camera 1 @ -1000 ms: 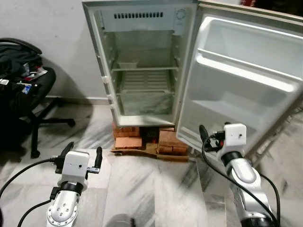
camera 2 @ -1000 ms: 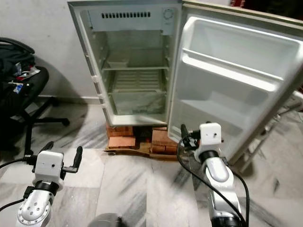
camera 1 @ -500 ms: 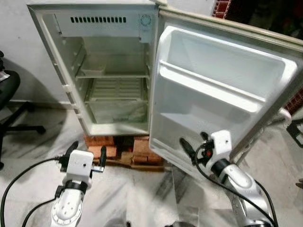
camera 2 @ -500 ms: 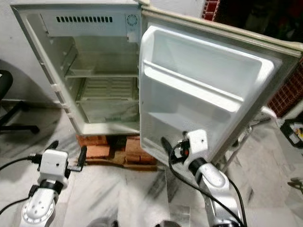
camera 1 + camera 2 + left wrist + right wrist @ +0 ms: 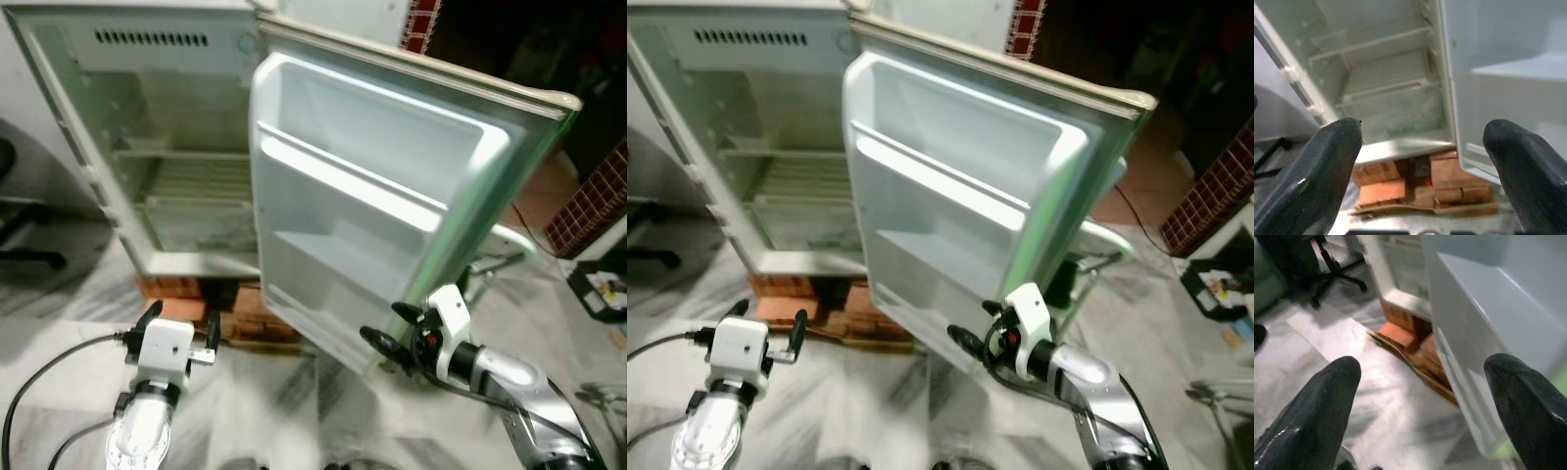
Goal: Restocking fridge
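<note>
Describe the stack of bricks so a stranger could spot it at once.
Find the open fridge against the wall, its door swung wide. Look under its cabinet: the bricks lie there on the marble floor, propping the fridge up. They are an orange-red patch among white and grey.

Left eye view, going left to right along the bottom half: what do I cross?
Left gripper → bricks under the fridge → bottom edge of the open fridge door → right gripper → red brick wall at far right.
</note>
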Motion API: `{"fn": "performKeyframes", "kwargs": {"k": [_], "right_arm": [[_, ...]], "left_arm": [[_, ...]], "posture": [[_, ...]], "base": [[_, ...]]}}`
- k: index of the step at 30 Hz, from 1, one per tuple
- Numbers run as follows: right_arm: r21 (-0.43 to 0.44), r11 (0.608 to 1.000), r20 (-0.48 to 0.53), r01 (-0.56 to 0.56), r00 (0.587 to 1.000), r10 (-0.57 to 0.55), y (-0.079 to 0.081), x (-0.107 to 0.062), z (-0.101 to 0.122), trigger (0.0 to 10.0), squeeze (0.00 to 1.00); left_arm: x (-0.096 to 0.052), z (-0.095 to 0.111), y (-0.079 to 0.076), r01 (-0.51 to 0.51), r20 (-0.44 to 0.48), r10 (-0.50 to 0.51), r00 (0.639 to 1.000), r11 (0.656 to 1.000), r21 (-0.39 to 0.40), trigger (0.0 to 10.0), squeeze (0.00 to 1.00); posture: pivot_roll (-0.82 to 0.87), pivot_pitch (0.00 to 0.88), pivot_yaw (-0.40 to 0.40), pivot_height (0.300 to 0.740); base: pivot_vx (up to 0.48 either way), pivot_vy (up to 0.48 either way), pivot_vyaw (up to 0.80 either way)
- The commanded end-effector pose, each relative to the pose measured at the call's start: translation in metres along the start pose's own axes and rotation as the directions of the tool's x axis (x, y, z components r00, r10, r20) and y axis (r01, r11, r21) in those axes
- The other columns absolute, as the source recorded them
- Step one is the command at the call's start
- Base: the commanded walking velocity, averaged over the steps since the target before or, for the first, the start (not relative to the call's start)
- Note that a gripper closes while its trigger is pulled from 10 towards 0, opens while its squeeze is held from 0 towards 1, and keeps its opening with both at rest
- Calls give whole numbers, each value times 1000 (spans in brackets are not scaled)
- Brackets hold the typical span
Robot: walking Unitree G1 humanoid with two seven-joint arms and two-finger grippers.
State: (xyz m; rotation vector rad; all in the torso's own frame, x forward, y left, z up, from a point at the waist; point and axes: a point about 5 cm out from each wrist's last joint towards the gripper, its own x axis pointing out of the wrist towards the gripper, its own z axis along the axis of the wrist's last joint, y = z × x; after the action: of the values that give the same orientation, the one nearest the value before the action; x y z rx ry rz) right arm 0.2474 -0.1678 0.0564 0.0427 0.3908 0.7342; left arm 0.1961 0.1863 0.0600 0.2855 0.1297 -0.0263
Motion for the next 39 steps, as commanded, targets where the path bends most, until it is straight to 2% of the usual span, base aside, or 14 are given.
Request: {"fn": "performKeyframes", "kwargs": {"k": [1, 2, 12, 14, 16, 20, 22, 23, 28, 30, 34, 37, 38, 39], "right_arm": [[-52, 998, 12, 40, 999, -39, -4, 1, 4, 10000, 0], [-83, 993, 40, 88, 996, -85, -7, 3, 8, 10000, 0], [-45, 958, 175, 284, 946, -272, -16, 10, 24, 10000, 0], [17, 929, 208, 369, 908, -364, -21, 13, 29, 10000, 0], [30, 913, 212, 407, 890, -403, -24, 13, 32, 10000, 0], [55, 899, 283, 434, 857, -430, -27, 19, 50, 10000, 0], [51, 883, 318, 468, 830, -458, -30, 21, 58, 10000, 0], [54, 861, 330, 506, 804, -494, -33, 25, 64, 10000, 0], [106, 821, 340, 561, 755, -560, -39, 38, 78, 10000, 0], [66, 800, 347, 596, 738, -579, -40, 42, 82, 10000, 0], [98, 776, 337, 623, 713, -615, -43, 54, 93, 10000, 0], [151, 811, 365, 566, 730, -578, -41, 63, 106, 10000, 0], [181, 845, 382, 504, 755, -532, -37, 67, 111, 10000, 0], [221, 893, 421, 392, 788, -449, -28, 73, 119, 10000, 0]], "left_arm": [[0, 1, 3, -14, 0, 14, 1000, 1000, 10, 10000, 0], [0, -1, 4, -17, -10, 17, 1000, 1000, 8, 10000, 0], [0, -2, 6, -45, -14, 45, 999, 999, -8, 10000, 0], [0, -3, 8, -60, -22, 60, 998, 998, 4, 10000, 0], [0, -3, 8, -61, -21, 61, 998, 998, 5, 10000, 0], [1, -3, 9, -77, -21, 77, 997, 997, 15, 10000, 0], [1, -3, 10, -84, -25, 84, 996, 996, 19, 10000, 0], [2, -3, 12, -96, -29, 97, 995, 995, 29, 10000, 0], [1, -6, 18, -141, -48, 143, 989, 989, 51, 10000, 0], [1, -9, 19, -149, -68, 152, 986, 988, 50, 10000, 0], [0, -12, 20, -162, -88, 166, 982, 986, 47, 10000, 0], [-3, -12, 20, -166, -90, 170, 981, 985, 50, 10000, 0], [-6, -14, 21, -168, -96, 173, 980, 984, 53, 10000, 0], [-10, -17, 23, -182, -111, 189, 976, 981, 68, 10000, 0]], "posture": [[41, 83, -25, 740], [44, 84, -25, 740], [41, 92, -26, 740], [41, 92, -26, 740], [41, 92, -26, 740], [37, 94, -24, 740], [41, 94, -23, 740], [44, 94, -22, 740], [54, 91, -22, 740], [55, 91, -22, 740], [57, 93, -28, 740], [63, 92, -33, 740], [65, 93, -35, 740], [65, 93, -35, 740]], "base": [[0, -480, 0], [0, -424, 0], [0, -133, 0], [0, 0, 0], [0, 0, 0], [0, 0, 0], [0, 0, 675], [0, 0, 675], [0, 0, 386], [0, 0, 0], [0, 0, 0], [0, 0, 0], [0, 0, 0], [0, 0, 0]]}}
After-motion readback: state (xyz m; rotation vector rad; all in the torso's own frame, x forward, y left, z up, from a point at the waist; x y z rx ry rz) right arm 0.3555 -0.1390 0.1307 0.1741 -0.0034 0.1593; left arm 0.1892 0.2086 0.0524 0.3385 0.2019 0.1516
